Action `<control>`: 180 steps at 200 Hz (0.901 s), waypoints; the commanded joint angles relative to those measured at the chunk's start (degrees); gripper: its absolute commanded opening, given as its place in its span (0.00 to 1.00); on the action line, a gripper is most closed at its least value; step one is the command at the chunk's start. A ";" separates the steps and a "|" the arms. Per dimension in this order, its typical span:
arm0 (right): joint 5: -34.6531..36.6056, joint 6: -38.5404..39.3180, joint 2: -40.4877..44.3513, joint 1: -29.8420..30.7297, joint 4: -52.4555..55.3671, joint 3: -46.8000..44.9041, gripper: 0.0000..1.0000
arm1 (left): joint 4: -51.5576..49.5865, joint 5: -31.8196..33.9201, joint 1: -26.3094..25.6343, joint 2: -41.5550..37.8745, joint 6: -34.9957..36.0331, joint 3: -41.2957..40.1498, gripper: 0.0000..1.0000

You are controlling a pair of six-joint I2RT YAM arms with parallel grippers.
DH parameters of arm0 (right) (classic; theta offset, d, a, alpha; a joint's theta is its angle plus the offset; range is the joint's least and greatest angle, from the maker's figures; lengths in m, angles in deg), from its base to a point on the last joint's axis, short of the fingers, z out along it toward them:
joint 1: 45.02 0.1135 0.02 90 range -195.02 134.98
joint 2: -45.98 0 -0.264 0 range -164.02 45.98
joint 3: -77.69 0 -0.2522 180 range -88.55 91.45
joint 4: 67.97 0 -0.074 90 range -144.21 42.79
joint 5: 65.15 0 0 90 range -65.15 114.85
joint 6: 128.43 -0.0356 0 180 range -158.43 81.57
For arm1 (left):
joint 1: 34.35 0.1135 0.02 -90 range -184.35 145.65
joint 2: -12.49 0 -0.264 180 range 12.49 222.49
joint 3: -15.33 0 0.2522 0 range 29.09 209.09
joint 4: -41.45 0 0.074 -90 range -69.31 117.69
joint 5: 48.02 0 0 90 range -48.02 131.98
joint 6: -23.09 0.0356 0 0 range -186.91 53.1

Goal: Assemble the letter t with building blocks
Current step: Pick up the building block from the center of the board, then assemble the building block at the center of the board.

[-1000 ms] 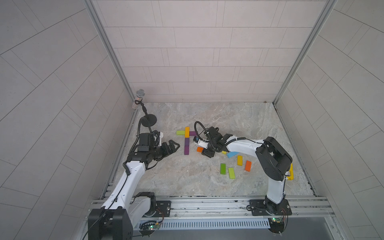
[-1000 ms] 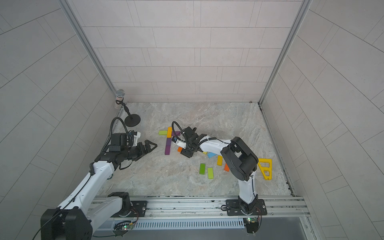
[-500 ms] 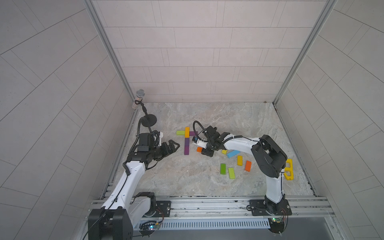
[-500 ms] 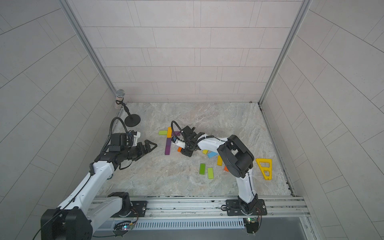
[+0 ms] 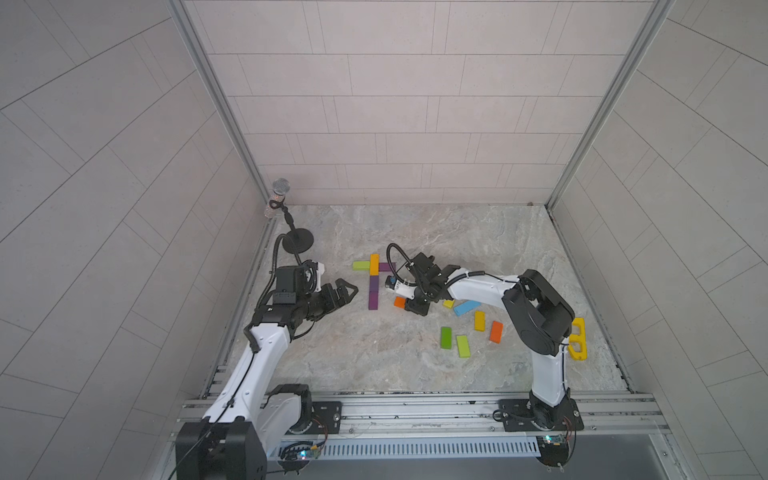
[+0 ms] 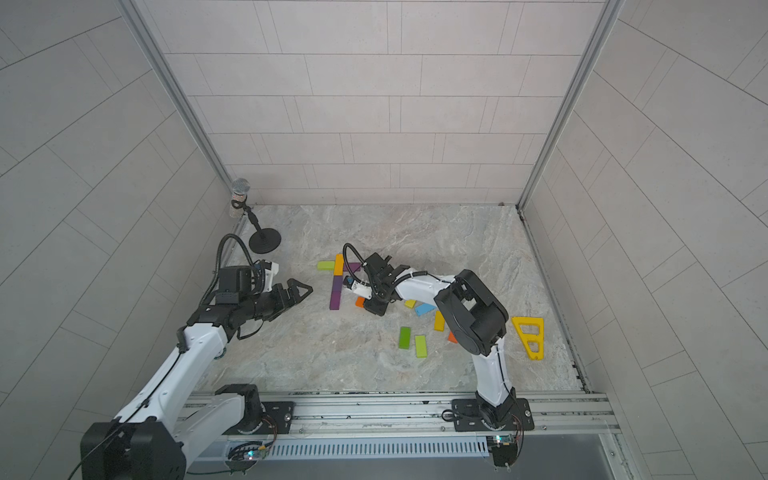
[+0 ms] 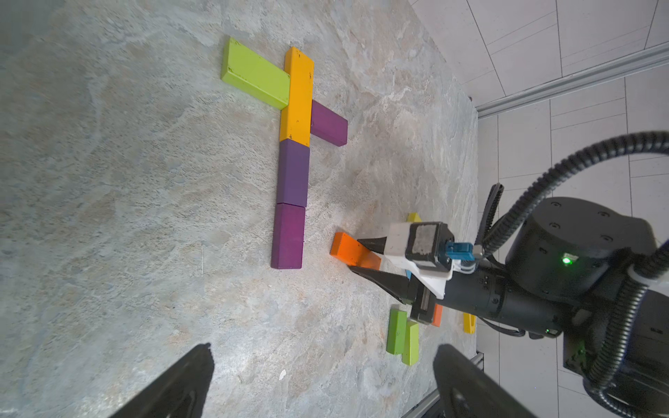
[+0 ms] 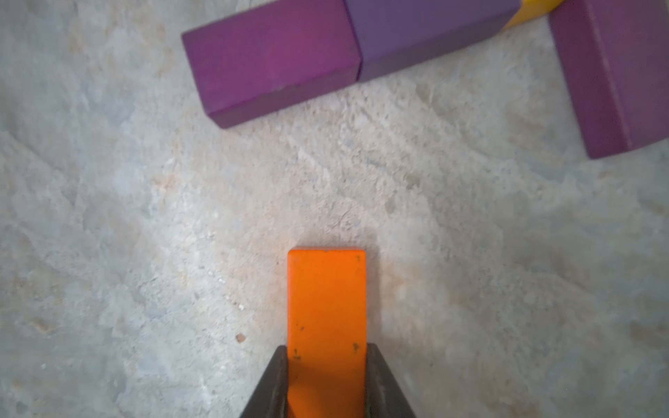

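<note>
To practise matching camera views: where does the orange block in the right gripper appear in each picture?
In a top view: orange block mid-table, beside the purple end block.
In a top view: same spot.
Left wrist: beside that purple block.
Right wrist: foreground, in the right gripper.
Shared landmark: the purple end block.

Right wrist view: the orange block (image 8: 325, 296) runs off the frame edge between the fingers of the right claw (image 8: 326, 348); purple blocks (image 8: 275, 58) ahead of the claw are cropped.
</note>
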 commanded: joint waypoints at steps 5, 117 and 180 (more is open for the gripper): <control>0.11 3.30 4.45 1.83 1.27 -2.45 0.13 | 2.09 -0.97 1.09 -0.45 -0.67 -0.06 1.00; -1.49 11.50 0.45 4.16 1.71 3.64 0.13 | 0.81 1.12 4.10 -0.06 -1.18 0.16 1.00; -2.32 13.96 -3.32 4.10 2.98 7.11 0.13 | 1.58 0.25 4.54 0.29 -1.56 -0.11 1.00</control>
